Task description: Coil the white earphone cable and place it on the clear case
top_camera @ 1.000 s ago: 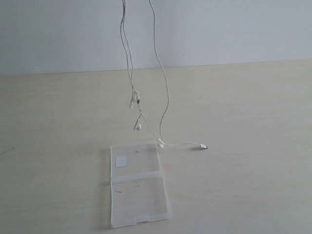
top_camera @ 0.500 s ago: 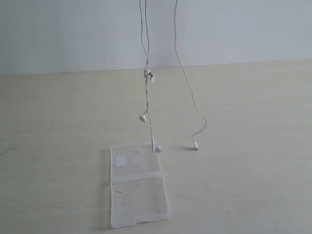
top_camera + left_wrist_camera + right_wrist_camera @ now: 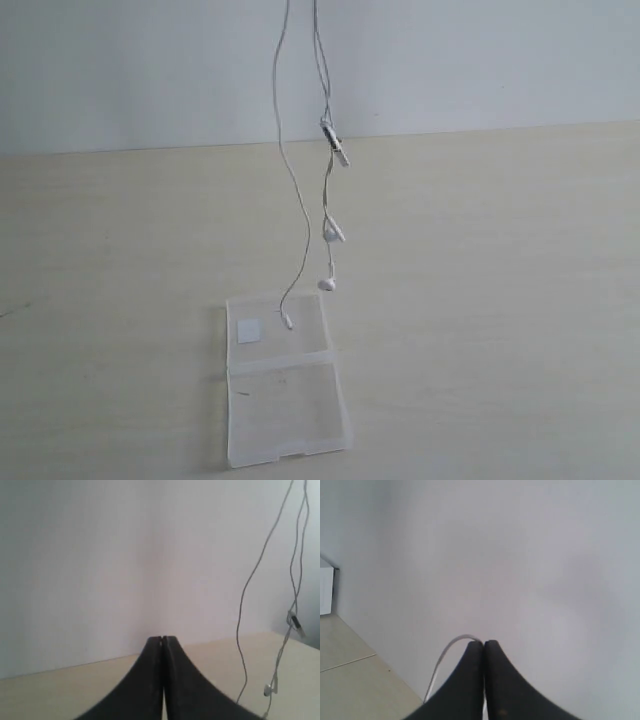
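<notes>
The white earphone cable (image 3: 291,180) hangs from above the exterior view's top edge in several strands. Its inline remote (image 3: 335,143) and two earbuds (image 3: 333,232) dangle in the air. The plug (image 3: 288,322) hangs just over the clear case (image 3: 285,400), above the half with the white sticker (image 3: 248,330). The case lies open and flat on the table. My right gripper (image 3: 484,642) is shut on the cable (image 3: 445,657), which loops out at its tips. My left gripper (image 3: 163,639) is shut on nothing, with the cable (image 3: 245,595) hanging off to one side.
A pale wooden table (image 3: 500,300) runs back to a plain white wall. A white box-like object (image 3: 326,590) shows at the edge of the right wrist view. Both grippers are out of the exterior view.
The cable has been lifted and has swung. Its plug left the table right of the case and now hangs over the sticker half; remote and earbuds moved right.
</notes>
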`<state>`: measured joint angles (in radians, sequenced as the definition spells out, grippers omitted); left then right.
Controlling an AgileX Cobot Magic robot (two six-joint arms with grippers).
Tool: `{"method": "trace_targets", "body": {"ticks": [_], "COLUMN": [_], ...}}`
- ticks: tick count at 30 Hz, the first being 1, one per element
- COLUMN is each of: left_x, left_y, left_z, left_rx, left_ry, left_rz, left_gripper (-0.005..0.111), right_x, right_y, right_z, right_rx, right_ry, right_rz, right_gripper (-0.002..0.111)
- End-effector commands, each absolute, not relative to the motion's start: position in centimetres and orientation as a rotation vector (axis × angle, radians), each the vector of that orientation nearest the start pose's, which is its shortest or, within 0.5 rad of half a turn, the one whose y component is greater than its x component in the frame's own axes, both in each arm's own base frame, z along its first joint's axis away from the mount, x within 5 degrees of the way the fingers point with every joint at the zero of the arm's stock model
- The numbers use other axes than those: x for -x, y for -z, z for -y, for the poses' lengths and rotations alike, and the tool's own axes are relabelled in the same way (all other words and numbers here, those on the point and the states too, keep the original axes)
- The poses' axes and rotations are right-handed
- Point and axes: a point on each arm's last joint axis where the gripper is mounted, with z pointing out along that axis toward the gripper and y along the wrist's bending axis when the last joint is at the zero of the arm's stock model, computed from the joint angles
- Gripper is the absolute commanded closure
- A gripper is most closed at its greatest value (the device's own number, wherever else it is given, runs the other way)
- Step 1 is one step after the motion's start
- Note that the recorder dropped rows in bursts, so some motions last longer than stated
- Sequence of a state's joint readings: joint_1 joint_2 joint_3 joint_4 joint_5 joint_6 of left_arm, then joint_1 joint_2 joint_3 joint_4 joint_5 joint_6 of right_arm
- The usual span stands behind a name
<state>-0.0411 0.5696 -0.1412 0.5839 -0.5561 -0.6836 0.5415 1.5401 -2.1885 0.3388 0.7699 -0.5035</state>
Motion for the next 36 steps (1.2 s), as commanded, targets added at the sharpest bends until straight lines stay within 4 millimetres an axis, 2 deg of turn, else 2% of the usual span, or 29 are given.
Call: {"method": "trace_targets", "body": {"ticks": [1, 2, 3, 4, 6, 7, 10, 15, 21, 24, 30, 36], "left_x": [-16.6, -17.8, -19.7, -20.6, -22.5, -23.2, -24.9, -26.9, -28.8, -30.0, -32.0, -32.1], "left_y": [-26.7, -26.4, -26.0, -25.8, -25.3, -25.1, -24.7, -24.8, -25.8, -26.8, -27.6, -26.7], "left_z": [5.4, 5.8, 6.5, 6.8, 7.8, 8.1, 8.1, 9.7, 13.4, 15.2, 16.3, 18.3], "left_rx": [-0.370, -0.398, -0.447, -0.472, -0.529, -0.535, -0.475, -0.477, -0.604, -0.605, -0.601, -0.647], "left_ry": [0.539, 0.577, 0.653, 0.701, 0.848, 0.895, 0.947, 1.005, 0.923, 0.893, 0.835, 0.881], "left_rz": [-1.534, -1.565, -1.593, -1.597, -1.588, -1.580, -1.617, -1.615, -1.612, -1.611, -1.619, -1.625], "left_gripper": [0.107, 0.106, 0.100, 0.095, 0.072, 0.056, 0.033, 0.033, 0.033, 0.033, 0.033, 0.033], "right_x": [-23.6, -23.6, -23.6, -23.6, -23.9, -24.1, -24.4, -24.4, -24.4, -24.4, -24.4, -24.5], "right_y": [-59.3, -59.3, -59.3, -59.3, -59.2, -59.1, -59.1, -59.3, -59.3, -59.3, -59.3, -59.4], "right_z": [-16.6, -16.6, -16.5, -16.5, -16.2, -15.9, -15.5, -15.5, -15.5, -15.5, -15.5, -15.6], "right_rx": [0.766, 0.766, 0.765, 0.756, 0.728, 0.705, 0.651, 0.636, 0.636, 0.637, 0.637, 0.633], "right_ry": [-0.421, -0.421, -0.421, -0.421, -0.388, -0.353, -0.327, -0.331, -0.331, -0.329, -0.327, -0.329], "right_rz": [-1.384, -1.384, -1.385, -1.392, -1.418, -1.435, -1.461, -1.436, -1.436, -1.435, -1.434, -1.428], "right_gripper": [0.108, 0.108, 0.108, 0.108, 0.108, 0.108, 0.108, 0.108, 0.108, 0.108, 0.108, 0.108]}}
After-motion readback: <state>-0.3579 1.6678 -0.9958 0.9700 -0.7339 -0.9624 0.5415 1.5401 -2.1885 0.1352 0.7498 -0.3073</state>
